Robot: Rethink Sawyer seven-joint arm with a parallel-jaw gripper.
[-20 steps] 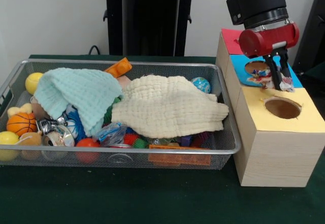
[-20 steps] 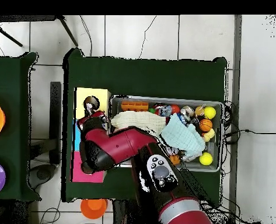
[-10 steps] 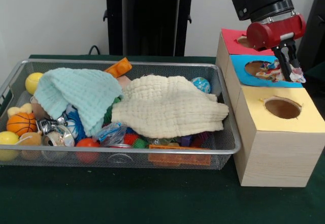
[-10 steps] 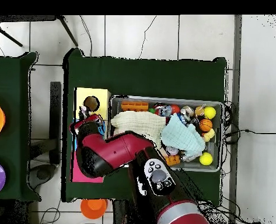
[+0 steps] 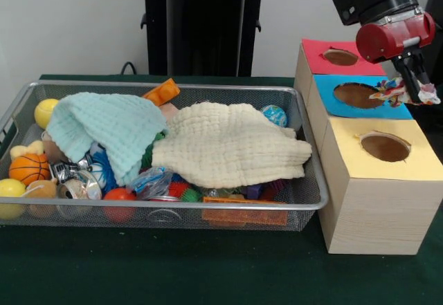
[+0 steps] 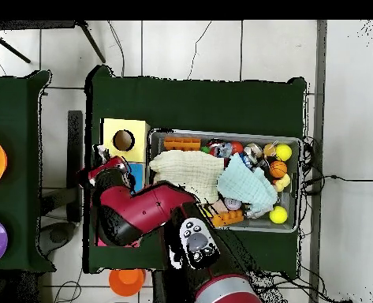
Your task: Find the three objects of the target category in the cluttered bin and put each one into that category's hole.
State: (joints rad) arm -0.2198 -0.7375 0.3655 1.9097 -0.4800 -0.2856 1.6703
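Note:
My gripper (image 5: 417, 90) hangs at the right edge of the blue box top (image 5: 325, 90), just right of the blue hole (image 5: 357, 95). It is shut on a crumpled colourful wrapper (image 5: 393, 91) that sticks out on both sides of the fingers. A red hole (image 5: 340, 57) lies behind and a yellow hole (image 5: 385, 147) in front. The wire bin (image 5: 166, 214) holds clutter under a cream cloth (image 5: 232, 146) and a mint cloth (image 5: 104, 128). In the overhead view the red arm (image 6: 134, 217) covers the blue and red boxes and the gripper shows at its end.
Balls (image 5: 29, 169), an orange block (image 5: 162, 92), a small globe ball (image 5: 274, 115) and plastic packets (image 5: 152, 180) show around the cloths. The yellow box (image 6: 124, 140) sits left of the bin (image 6: 293, 142) overhead. A black stand (image 5: 201, 25) rises behind the bin.
The gripper carried the wrapper from over the blue and yellow boxes' joint up and to the right, toward the blue box's right edge. The bin's contents stayed put.

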